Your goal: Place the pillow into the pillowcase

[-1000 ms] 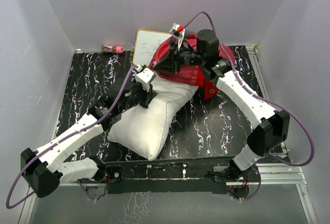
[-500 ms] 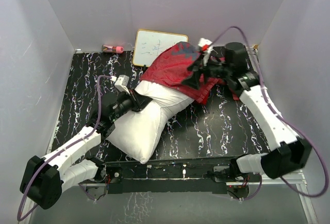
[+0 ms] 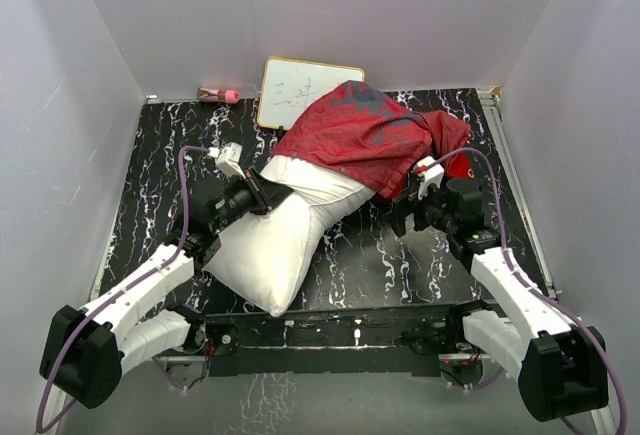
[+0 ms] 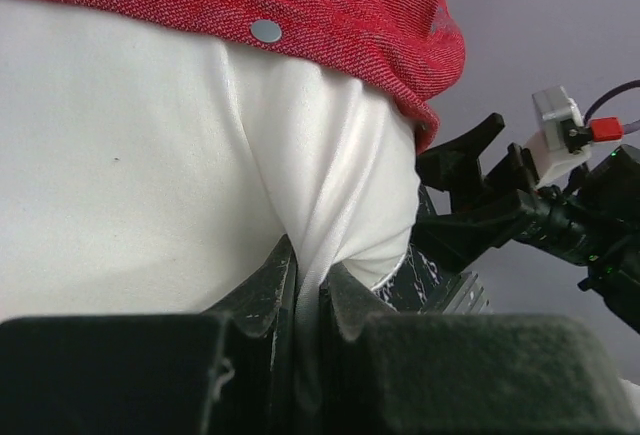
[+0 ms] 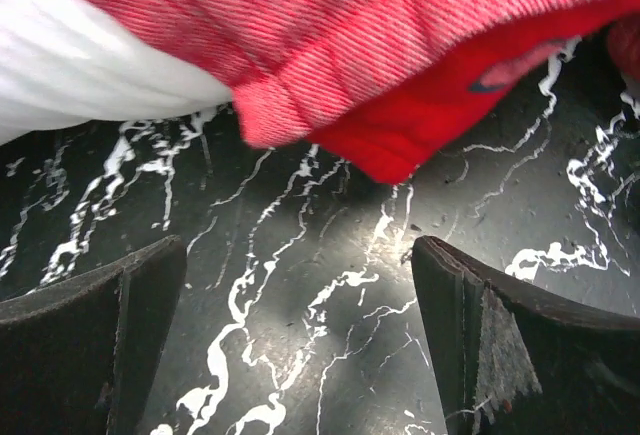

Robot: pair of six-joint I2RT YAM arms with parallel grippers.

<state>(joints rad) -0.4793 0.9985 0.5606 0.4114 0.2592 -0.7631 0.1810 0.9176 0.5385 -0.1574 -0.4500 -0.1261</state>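
The white pillow (image 3: pixel 275 240) lies slantwise on the table, its far end under the red pillowcase (image 3: pixel 355 135). My left gripper (image 3: pixel 268 195) is shut on a pinched fold of the pillow (image 4: pixel 140 155), just below the pillowcase's hem (image 4: pixel 330 5). My right gripper (image 3: pixel 410 210) stands open and empty over the bare table, close to the front edge of the pillowcase (image 5: pixel 400 65). In the right wrist view a strip of the pillow (image 5: pixel 90 65) shows under the red cloth, and the gripper (image 5: pixel 300 285) holds nothing.
A small framed whiteboard (image 3: pixel 290 90) leans at the back, partly behind the pillowcase. A pink marker (image 3: pixel 218 94) lies at the back left. The black marbled table (image 3: pixel 390 255) is walled by grey panels on three sides.
My right gripper let go of the pillowcase, opened wide and drew back down toward the near right. The pillowcase dropped over the pillow's far end. The left gripper kept its hold, shifting slightly left.
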